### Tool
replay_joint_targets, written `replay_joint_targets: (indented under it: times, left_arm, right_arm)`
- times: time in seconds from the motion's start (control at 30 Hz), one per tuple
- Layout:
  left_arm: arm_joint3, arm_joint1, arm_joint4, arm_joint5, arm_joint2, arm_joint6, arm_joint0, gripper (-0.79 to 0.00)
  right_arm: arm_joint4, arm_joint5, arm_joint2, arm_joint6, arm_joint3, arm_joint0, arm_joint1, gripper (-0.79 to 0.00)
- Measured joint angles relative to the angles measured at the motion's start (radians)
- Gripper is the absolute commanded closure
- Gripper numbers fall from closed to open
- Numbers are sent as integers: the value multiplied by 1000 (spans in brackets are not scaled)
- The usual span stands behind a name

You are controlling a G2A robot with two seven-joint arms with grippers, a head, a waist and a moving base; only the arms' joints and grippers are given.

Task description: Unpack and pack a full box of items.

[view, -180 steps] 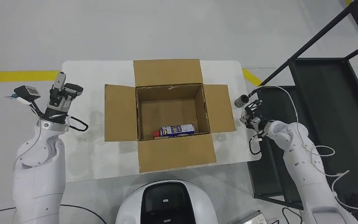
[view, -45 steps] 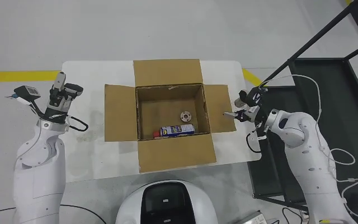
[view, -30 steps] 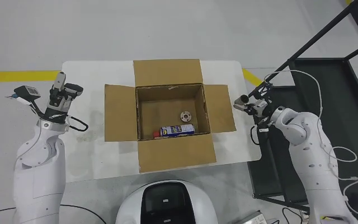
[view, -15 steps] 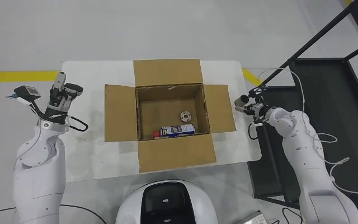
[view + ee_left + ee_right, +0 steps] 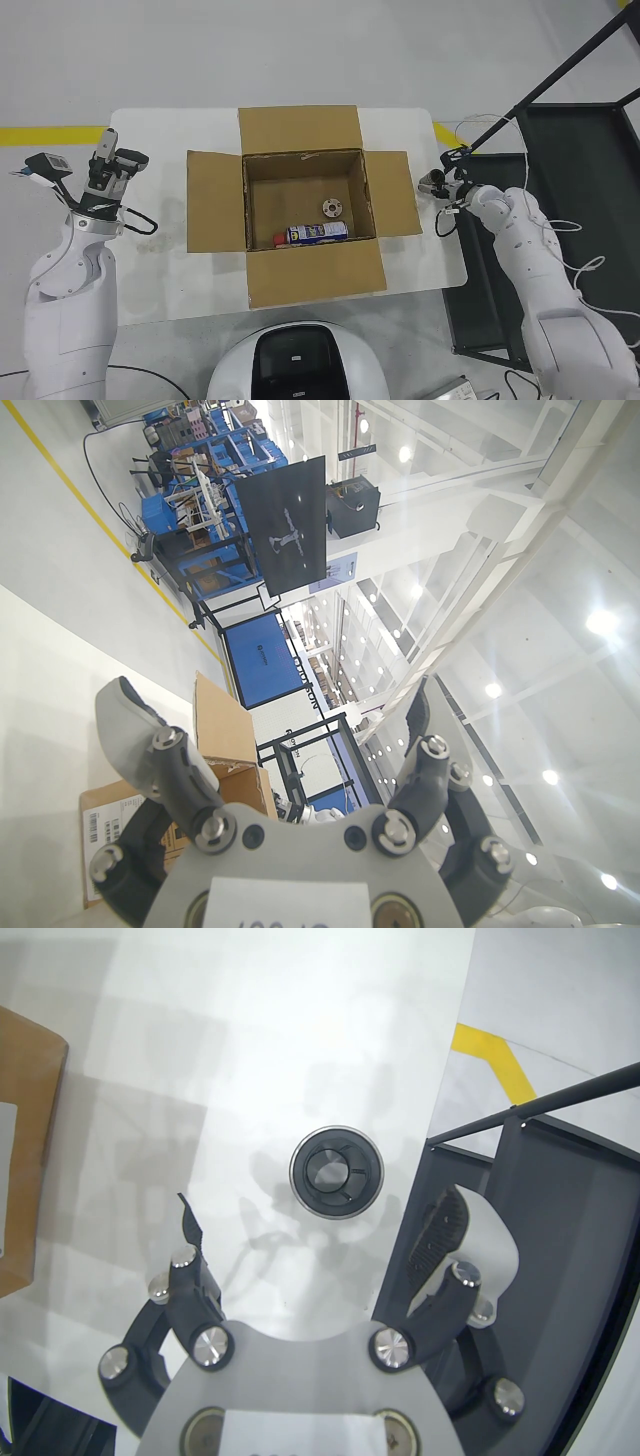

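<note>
I have the right gripper hanging over the right edge of the table, its fingers spread wide and holding nothing. Just ahead of them a small round black cylinder stands upright on the table, close to that edge and near the right flap of the cardboard box. The box sits open at the table's middle, all four flaps laid out flat. On its floor a spray can lies on its side along the near wall, and a small metal ring rests just beyond it.

The cylinder looks stiff to me, with a bright rim around a dark hollow core, and I expect it to be light but smooth-sided. I would pinch it across its outer wall, centred, so it cannot roll out sideways. One finger lines up over the dark shelf beside the table, so I would watch the clearance there.

The left gripper is at the table's left edge, pointing upward, released and empty.
</note>
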Motion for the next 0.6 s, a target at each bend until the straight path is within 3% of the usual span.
replay_joint_targets:
  times: [0.23, 0.27, 0.33, 0.37, 0.4, 0.43, 0.6]
  left_arm:
    - [0, 0, 0, 0, 0, 0, 0, -785]
    - [0, 0, 0, 0, 0, 0, 0, -785]
    - [0, 0, 0, 0, 0, 0, 0, -785]
    - [0, 0, 0, 0, 0, 0, 0, -785]
    - [0, 0, 0, 0, 0, 0, 0, -785]
    - [0, 0, 0, 0, 0, 0, 0, -785]
    - [0, 0, 0, 0, 0, 0, 0, -785]
  right_arm:
    - [-7, 22, -58, -32, 79, 60, -24, -785]
    - [-9, 27, -67, -35, 94, 69, -29, -708]
    - [-7, 34, -78, -40, 118, 84, -35, -348]
    - [-5, 39, -84, -43, 133, 92, -38, -234]
    - [-4, 41, -88, -45, 143, 99, -41, -62]
    - [-4, 43, -93, -47, 154, 105, -43, 0]
    - [-6, 43, -113, -62, 203, 131, -53, 0]
